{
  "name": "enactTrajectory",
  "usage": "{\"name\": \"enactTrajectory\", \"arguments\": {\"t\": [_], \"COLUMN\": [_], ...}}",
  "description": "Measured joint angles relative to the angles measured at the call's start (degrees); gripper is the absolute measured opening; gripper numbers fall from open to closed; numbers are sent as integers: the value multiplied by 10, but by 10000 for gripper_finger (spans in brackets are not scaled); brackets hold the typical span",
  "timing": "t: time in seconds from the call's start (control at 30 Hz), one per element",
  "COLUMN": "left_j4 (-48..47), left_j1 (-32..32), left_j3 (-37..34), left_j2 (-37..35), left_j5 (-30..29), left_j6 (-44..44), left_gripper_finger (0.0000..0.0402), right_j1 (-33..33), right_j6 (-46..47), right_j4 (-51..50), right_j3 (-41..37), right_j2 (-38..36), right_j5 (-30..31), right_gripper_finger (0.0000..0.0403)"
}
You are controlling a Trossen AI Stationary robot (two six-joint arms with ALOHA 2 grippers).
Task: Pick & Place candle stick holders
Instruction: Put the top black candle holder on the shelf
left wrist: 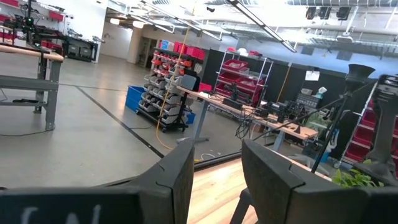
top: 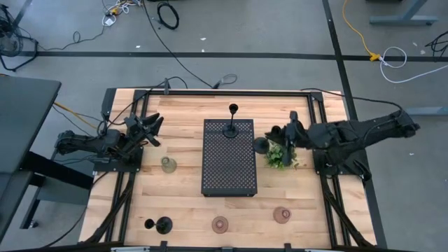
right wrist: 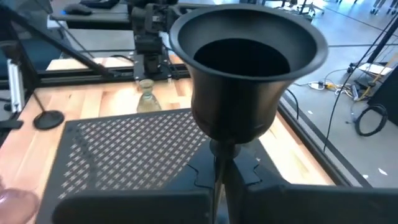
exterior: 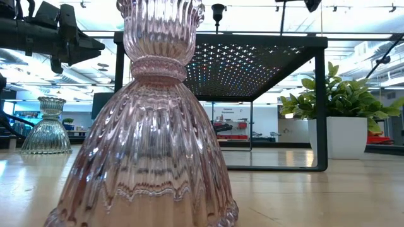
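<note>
My right gripper (top: pixel 271 138) is shut on a black candle stick holder (right wrist: pixel 249 68), held between the black perforated tray (top: pixel 229 175) and the plant (top: pixel 281 157). It shows in the high view as a dark round (top: pixel 261 145). A second black holder (top: pixel 231 128) stands on its base on the tray's far end. A third (top: pixel 161 225) stands on the table near left. A greenish glass holder (top: pixel 168 164) stands left of the tray. Two pinkish glass holders (top: pixel 220 224) (top: pixel 282 215) stand near the front edge. My left gripper (left wrist: pixel 217 177) is open and empty, at the table's left (top: pixel 155 129). My right gripper pinches the black holder's thin stem (right wrist: pixel 217 163) between its two fingers (right wrist: pixel 298 205), just below the cup. The cup (right wrist: pixel 249 43) stands out past the fingertips with its open mouth showing. The base is hidden below the fingers. The holder is lifted above the level of the tray.
The tray is a raised stand on legs (exterior: pixel 320 107) in the low view. The plant sits in a white pot (exterior: pixel 344 135) right of it. One pinkish holder (exterior: pixel 151 139) fills the low view's front. Free wood lies between the tray and the front edge.
</note>
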Motion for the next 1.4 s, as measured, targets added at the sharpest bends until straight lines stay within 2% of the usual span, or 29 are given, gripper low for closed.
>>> {"name": "enactTrajectory", "arguments": {"t": [0.43, 0.8, 1.4], "left_j4": [0, 0, -1], "left_j1": [0, 0, 0], "left_j3": [0, 0, 0], "left_j2": [0, 0, 0], "left_j5": [0, 0, 0], "left_j6": [2, 2, 2], "left_gripper_finger": [138, 138, 138], "right_j1": [-148, -224, -268], "right_j6": [-38, -47, -63], "right_j4": [79, 117, 120], "right_j3": [0, 0, 9], "right_j2": [60, 113, 135], "right_j5": [-155, -240, -259], "right_gripper_finger": [4, 4, 4]}}
